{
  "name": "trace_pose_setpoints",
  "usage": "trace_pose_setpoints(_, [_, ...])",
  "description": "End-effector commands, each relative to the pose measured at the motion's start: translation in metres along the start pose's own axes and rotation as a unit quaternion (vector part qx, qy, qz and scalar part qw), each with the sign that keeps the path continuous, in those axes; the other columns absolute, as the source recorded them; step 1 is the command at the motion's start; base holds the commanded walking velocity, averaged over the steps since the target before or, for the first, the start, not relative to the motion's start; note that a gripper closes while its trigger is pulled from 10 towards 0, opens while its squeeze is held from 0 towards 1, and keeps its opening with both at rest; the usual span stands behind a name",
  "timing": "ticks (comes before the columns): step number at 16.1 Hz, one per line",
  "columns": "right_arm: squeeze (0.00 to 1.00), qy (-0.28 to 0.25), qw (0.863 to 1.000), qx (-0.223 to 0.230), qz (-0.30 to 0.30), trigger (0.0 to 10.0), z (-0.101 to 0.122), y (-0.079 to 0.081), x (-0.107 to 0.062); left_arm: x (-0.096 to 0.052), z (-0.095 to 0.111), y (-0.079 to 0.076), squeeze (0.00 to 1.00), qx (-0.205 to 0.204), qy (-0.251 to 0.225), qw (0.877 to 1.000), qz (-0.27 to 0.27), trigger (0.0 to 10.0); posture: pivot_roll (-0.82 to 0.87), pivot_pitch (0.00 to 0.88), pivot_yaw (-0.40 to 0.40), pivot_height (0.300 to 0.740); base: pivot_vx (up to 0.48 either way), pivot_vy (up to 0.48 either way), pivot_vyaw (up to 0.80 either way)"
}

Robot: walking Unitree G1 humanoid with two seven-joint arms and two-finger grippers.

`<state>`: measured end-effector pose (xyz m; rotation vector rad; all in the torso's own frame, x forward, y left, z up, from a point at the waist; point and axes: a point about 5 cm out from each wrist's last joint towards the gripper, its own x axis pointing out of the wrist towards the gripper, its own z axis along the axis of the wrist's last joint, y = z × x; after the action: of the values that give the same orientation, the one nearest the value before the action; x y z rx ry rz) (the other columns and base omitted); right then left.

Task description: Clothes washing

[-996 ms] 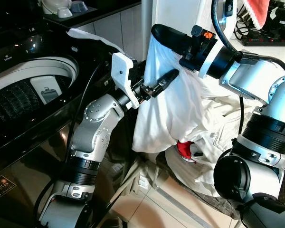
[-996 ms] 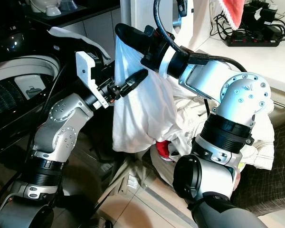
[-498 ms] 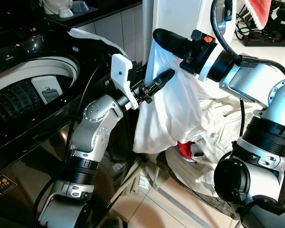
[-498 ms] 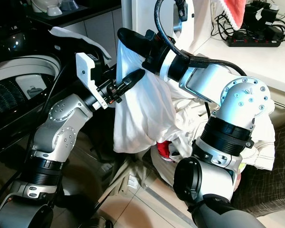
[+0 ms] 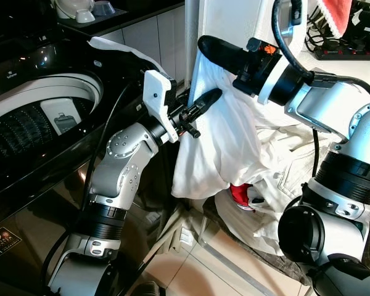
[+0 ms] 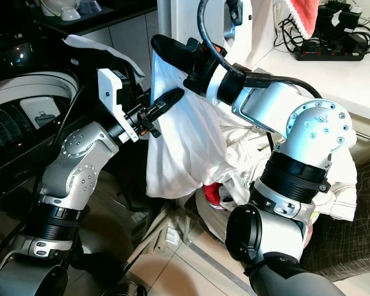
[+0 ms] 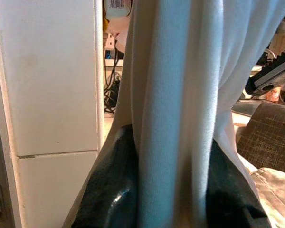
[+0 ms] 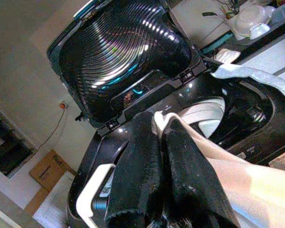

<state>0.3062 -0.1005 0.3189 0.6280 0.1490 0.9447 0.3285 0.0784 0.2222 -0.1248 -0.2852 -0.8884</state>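
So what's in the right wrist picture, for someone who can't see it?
The right tool pinches a fold of white cloth between its two black fingers. Beyond it stands a black washing machine with its lid raised.

Tools: two, left tool (image 5: pixel 206 100) and right tool (image 5: pixel 205 44)
White garments held up: one (image 5: pixel 219 145)
Washing machines: one (image 5: pixel 43 123)
Power strips: one (image 5: pixel 345 52)

White garment (image 5: pixel 219 142) hangs pale, bluish in its folds; red item (image 5: pixel 238 195) beneath. Washing machine (image 5: pixel 43 148) glossy black, drum rim white. Gripper fingers (image 8: pixel 137 156) black; arms silver; floor tiles (image 5: pixel 197 271) beige.
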Motion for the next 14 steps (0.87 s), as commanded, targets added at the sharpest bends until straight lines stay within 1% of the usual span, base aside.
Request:
trace_pose_setpoints(1, [0.0, -0.008, 1.0, -0.015, 0.011, 0.0, 0.002, 0.006, -0.001, 0.0, 0.004, 0.004, 0.0, 0.008, 0.002, 1.0, 0.005, 0.0, -0.02, 0.0, 0.052, 0.74, 0.0, 0.0, 0.0])
trace_pose_setpoints(2, [0.0, -0.009, 1.0, -0.02, 0.01, 0.7, 0.003, 0.006, -0.002, 0.0, 0.004, 0.005, 0.0, 0.009, 0.003, 1.0, 0.008, 0.0, -0.02, 0.0, 0.052, 0.74, 0.0, 0.0, 0.0])
trace_pose_setpoints(3, [0.0, -0.01, 0.999, -0.031, 0.007, 8.9, 0.004, 0.007, -0.003, 0.0, 0.004, 0.006, 0.0, 0.01, 0.004, 1.0, 0.011, 0.0, -0.02, 0.0, 0.052, 0.74, 0.0, 0.0, 0.0])
trace_pose_setpoints(4, [1.0, -0.012, 0.999, -0.032, 0.009, 10.0, 0.004, 0.006, -0.004, -0.001, 0.004, 0.007, 0.0, 0.011, 0.005, 1.0, 0.013, 0.0, -0.02, 0.0, 0.052, 0.74, 0.0, 0.0, 0.0])
trace_pose_setpoints(7, [1.0, -0.024, 0.999, -0.021, 0.013, 10.0, 0.007, 0.004, -0.007, -0.002, 0.004, 0.009, 0.0, 0.012, 0.005, 1.0, 0.017, 0.0, -0.02, 0.0, 0.052, 0.74, 0.0, 0.0, 0.0])
trace_pose_setpoints(8, [1.0, -0.034, 0.999, -0.024, 0.014, 10.0, 0.01, 0.004, -0.012, -0.003, 0.006, 0.012, 0.0, 0.016, 0.003, 1.0, 0.025, 0.0, -0.02, 0.0, 0.051, 0.74, 0.0, 0.0, 0.0])
trace_pose_setpoints(10, [1.0, -0.043, 0.998, -0.042, 0.006, 10.0, 0.013, 0.003, -0.021, -0.003, 0.011, 0.017, 0.0, 0.032, 0.001, 0.999, 0.038, 0.0, -0.01, 0.0, 0.046, 0.74, 0.0, 0.0, 0.0])
trace_pose_setpoints(11, [1.0, -0.045, 0.996, -0.075, -0.021, 10.0, 0.015, 0.001, -0.028, -0.002, 0.019, 0.024, 0.0, 0.067, 0.003, 0.997, 0.044, 0.0, -0.01, 0.0, 0.041, 0.74, 0.0, 0.0, 0.0])
trace_pose_setpoints(12, [0.0, -0.049, 0.994, -0.098, -0.028, 10.0, 0.017, 0.001, -0.034, -0.001, 0.032, 0.038, 0.0, 0.111, 0.005, 0.991, 0.068, 0.0, -0.01, 0.0, 0.044, 0.74, 0.0, 0.0, 0.0])
trace_pose_setpoints(13, [0.0, -0.053, 0.991, -0.116, -0.029, 10.0, 0.019, 0.002, -0.04, 0.0, 0.054, 0.059, 0.0, 0.17, 0.005, 0.979, 0.114, 0.0, -0.02, 0.0, 0.051, 0.74, 0.0, 0.0, 0.0])
trace_pose_setpoints(14, [0.0, -0.054, 0.989, -0.131, -0.031, 10.0, 0.02, 0.003, -0.044, -0.001, 0.079, 0.077, 0.0, 0.228, -0.002, 0.96, 0.163, 0.0, -0.03, 0.0, 0.059, 0.74, 0.0, 0.0, 0.0])
